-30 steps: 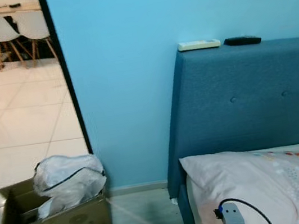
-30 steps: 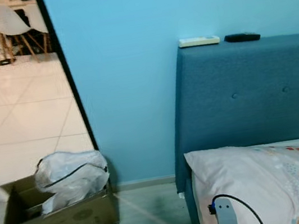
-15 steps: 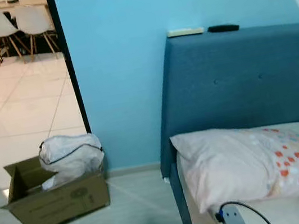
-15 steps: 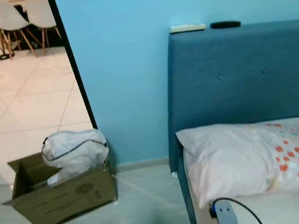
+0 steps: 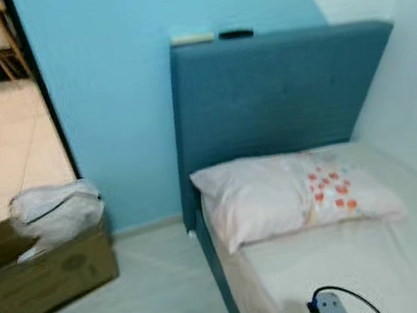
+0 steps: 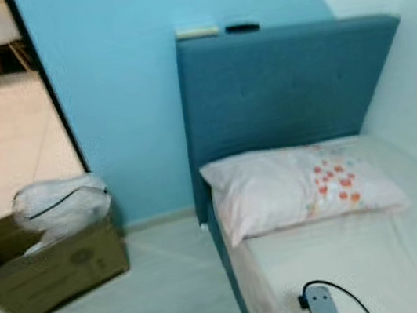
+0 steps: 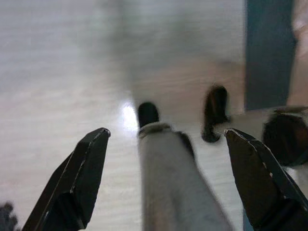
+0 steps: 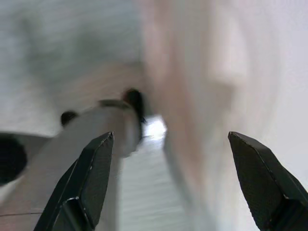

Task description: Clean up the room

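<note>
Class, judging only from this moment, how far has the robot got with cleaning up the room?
Done: the bed looks bare but for a pillow, and a white bag already sits in the cardboard box. In hand: nothing; left gripper and right gripper hang open. Left: two remotes on the headboard.

Against the blue wall, just left of the bed's blue headboard [image 5: 277, 90]: an open brown cardboard box [image 5: 44, 274] on the pale floor, flaps up, a printed mark on its front. Stuffed into it and bulging above the rim, a white plastic bag [image 5: 55, 212] crossed by a dark line. At the foot of the headboard, 1 pale pink pillow [image 5: 289, 191], lying flat, orange-red dots at its right end. On the headboard's top edge, left part, 2 slim remotes side by side: a white remote [image 5: 191, 38], then a black remote [image 5: 235, 34] to its right.
</note>
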Motion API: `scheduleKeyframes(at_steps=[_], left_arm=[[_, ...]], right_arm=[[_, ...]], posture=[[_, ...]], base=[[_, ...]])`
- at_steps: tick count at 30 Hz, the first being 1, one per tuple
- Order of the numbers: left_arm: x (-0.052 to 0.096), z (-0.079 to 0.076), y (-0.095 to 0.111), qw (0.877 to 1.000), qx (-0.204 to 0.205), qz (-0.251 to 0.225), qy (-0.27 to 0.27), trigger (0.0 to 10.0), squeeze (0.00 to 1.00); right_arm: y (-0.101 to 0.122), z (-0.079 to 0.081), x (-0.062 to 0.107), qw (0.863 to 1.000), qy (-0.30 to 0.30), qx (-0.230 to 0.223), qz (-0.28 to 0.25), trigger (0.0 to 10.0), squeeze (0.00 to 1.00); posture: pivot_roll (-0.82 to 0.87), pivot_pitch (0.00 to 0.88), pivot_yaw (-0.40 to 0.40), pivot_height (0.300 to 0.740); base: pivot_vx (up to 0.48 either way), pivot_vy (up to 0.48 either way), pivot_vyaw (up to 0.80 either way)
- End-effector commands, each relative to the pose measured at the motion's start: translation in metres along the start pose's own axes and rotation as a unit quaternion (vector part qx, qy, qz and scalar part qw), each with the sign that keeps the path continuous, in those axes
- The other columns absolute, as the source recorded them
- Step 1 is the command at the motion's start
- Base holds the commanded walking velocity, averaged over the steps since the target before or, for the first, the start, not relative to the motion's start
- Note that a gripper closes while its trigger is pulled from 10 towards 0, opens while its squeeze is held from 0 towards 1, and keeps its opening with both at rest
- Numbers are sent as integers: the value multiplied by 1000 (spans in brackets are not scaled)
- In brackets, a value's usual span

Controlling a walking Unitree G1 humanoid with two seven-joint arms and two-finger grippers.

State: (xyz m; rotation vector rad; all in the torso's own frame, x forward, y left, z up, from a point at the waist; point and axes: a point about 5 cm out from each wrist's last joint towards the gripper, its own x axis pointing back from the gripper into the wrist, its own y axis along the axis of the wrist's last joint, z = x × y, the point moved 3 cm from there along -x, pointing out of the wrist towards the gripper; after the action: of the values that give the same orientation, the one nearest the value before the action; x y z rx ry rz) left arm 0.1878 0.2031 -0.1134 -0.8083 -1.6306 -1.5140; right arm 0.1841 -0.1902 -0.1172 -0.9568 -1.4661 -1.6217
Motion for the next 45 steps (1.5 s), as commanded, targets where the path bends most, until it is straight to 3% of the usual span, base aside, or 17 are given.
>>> scheduleKeyframes(at_steps=[1,45], left_arm=[[0,0,-4,1000,-9,10,-1,10000,0],[0,-2,-2,1000,-16,11,-12,10000,0]], right_arm=[[3,-7,1,1000,-9,10,0,10000,0],[4,-9,1,1000,-19,4,0,10000,0]], posture=[[-46,0,-81,716],[-58,0,-73,716]], base=[[-334,0,0],[-320,0,-686]])
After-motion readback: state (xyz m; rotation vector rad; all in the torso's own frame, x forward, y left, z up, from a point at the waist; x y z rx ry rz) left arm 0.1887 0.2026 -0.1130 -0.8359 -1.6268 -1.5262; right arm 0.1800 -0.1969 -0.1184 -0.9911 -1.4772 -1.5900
